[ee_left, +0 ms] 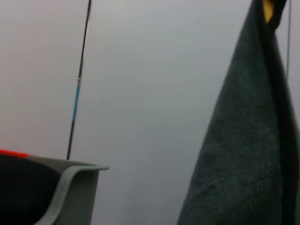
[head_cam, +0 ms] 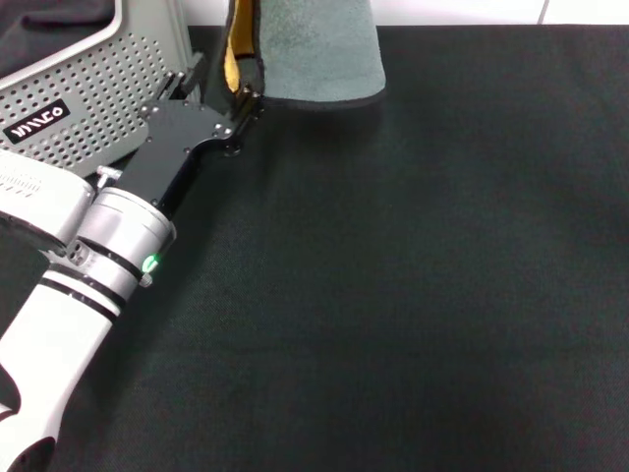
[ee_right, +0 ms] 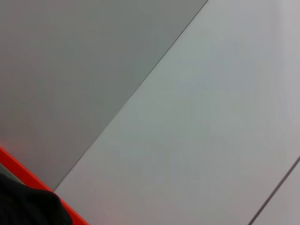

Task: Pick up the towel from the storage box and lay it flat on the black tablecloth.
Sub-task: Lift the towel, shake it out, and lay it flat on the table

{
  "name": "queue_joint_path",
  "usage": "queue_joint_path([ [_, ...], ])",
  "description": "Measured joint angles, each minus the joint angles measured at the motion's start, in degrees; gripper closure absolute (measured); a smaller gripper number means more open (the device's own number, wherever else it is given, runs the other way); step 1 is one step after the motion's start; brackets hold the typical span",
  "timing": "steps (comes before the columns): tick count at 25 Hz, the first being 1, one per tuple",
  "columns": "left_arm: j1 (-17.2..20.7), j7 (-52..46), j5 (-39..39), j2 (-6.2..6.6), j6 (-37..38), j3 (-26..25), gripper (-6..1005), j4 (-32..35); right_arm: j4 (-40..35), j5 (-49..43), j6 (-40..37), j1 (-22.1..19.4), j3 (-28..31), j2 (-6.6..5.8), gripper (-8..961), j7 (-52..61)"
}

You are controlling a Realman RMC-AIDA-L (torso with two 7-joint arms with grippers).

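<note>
Work surface: the black tablecloth [head_cam: 413,295], matte, covers nearly the whole head view, with a pale wall strip along its far edge. The towel [head_cam: 319,49] hangs above the cloth's far part, grey face toward the camera, yellow-orange face showing as a narrow fold on the side nearest the gripper, black stitched border along the lower hem. The left gripper [head_cam: 246,98] is part open around the towel's folded edge, the fingers at the fabric just below the yellow strip. The towel hangs beyond and to the right of the fingertips, clear of the box. In the left wrist view the towel [ee_left: 243,154] drapes as a dark grey sheet with a yellow tip at the top. The storage box [head_cam: 88,98], light grey and perforated with a white logo on a black patch, stands just left of the gripper body; its rim [ee_left: 70,187] shows in the left wrist view. The right gripper is not in sight.
</note>
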Motion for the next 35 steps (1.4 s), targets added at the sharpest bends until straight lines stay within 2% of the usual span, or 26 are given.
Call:
queue_joint_path([
  [9, 1.3, -0.1, -0.5, 0.00, 0.5, 0.1, 324, 0.0, -1.8, -1.4, 0.0, -2.3, 0.0, 0.00, 941, 0.0],
  [15, 1.4, -0.1, -0.3, 0.00, 1.2, 0.3, 326, 0.1, -1.7, -1.4, 0.5, -2.4, 0.1, 0.00, 941, -0.1],
  [22, 2.3, -0.2, -0.3, 0.00, 6.6, 1.6, 327, 0.0, -1.3, -1.8, 0.9, -2.4, 0.1, 0.00, 942, -0.1],
  [35, 2.9, -0.2, 0.0, 0.03, 7.2, 2.4, 330, -0.1, -1.2, -2.1, 1.3, -2.4, 0.8, 0.00, 941, 0.2],
])
